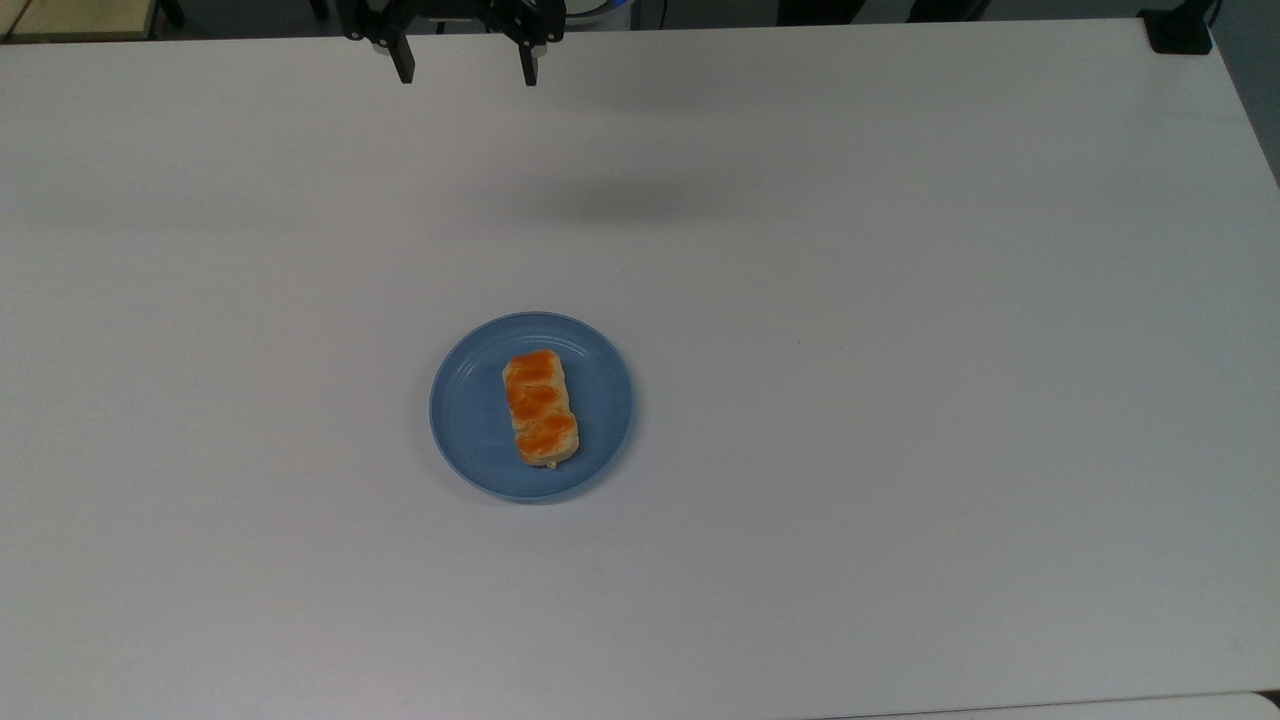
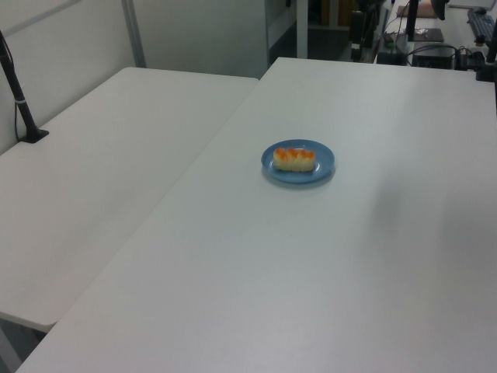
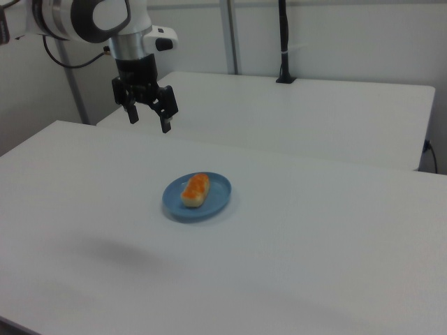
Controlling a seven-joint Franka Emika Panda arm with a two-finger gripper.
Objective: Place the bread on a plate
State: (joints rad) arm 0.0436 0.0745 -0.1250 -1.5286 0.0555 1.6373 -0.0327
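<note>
The bread (image 1: pixel 540 407), an oblong bun with glossy orange-brown lumps, lies on the round light-blue plate (image 1: pixel 470 412) near the middle of the white table. It lies lengthwise across the plate's centre, inside the rim. The left view shows the bread (image 2: pixel 294 158) on the plate (image 2: pixel 324 160), and the right view shows the bread (image 3: pixel 195 190) on the plate (image 3: pixel 218 190) too. My gripper (image 1: pixel 466 77) hangs at the top view's upper edge, far from the plate, open and holding nothing. In the right view my gripper (image 3: pixel 149 123) is high above the table.
A black clamp (image 1: pixel 1180 30) sits on the table's corner at the top view's upper right. A second white table (image 2: pixel 101 179) adjoins on the left view's left, with a black pole (image 2: pixel 19 101) on it. Bare tabletop surrounds the plate.
</note>
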